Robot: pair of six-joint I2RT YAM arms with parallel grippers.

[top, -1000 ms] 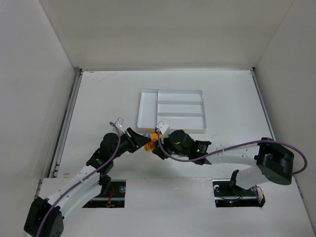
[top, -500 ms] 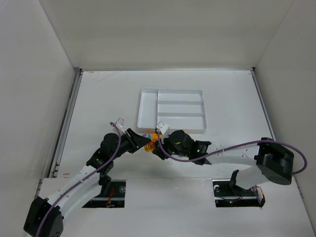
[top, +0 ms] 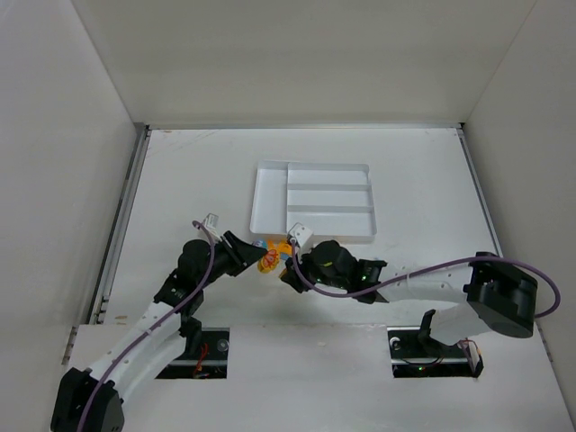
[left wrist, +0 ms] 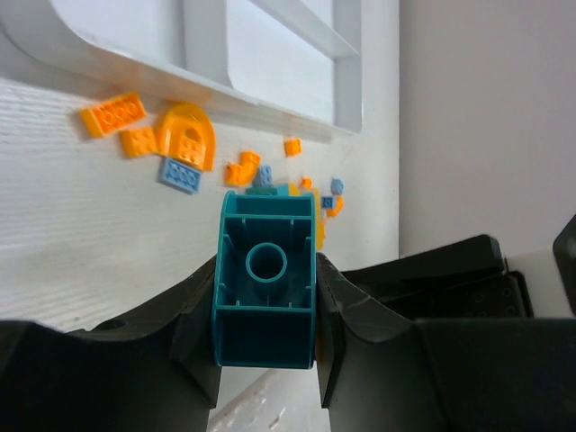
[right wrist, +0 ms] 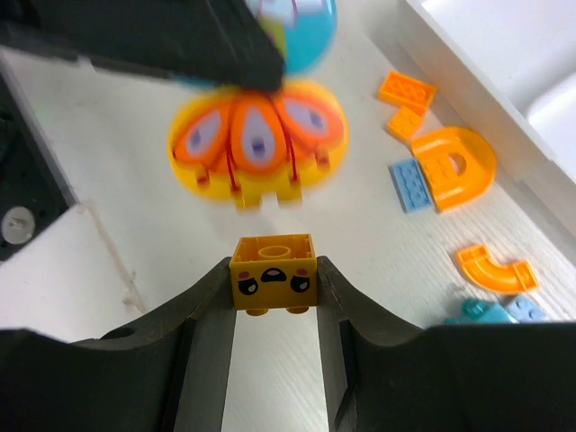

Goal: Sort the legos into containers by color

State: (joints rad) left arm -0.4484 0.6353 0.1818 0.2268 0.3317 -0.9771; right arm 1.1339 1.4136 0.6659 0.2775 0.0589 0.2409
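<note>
1. The left pincer [left wrist: 266, 310] is closed on a teal brick [left wrist: 267, 265], with one finger pressed to each side wall. The brick's hollow underside and centre tube face the wrist camera.
2. The right pincer [right wrist: 273, 290] is clamped on a yellow-orange brick [right wrist: 273, 270] with a small printed face, gripped by its two sides.
3. Top view: both pincers sit close together, tips pointing at each other, just off the near-left corner of the white tray [top: 267, 171] on the worktop [top: 180, 171].
4. Loose legos lie on the worktop along the tray's near wall. There is an orange arch [left wrist: 186, 137] with a light blue plate [left wrist: 181, 175] just beside it, two orange plates [left wrist: 112, 114] to one side, an orange curved piece [right wrist: 495, 267], and several smaller orange and blue bits.
5. Right wrist view: a domed yellow piece [right wrist: 258, 135] with orange petal markings lies just beyond the held brick. A light blue rounded piece [right wrist: 313, 31] lies past that, partly hidden behind a dark shape [right wrist: 162, 36].
6. The tray has one narrow section at its left end and three long parallel sections to the right.
</note>
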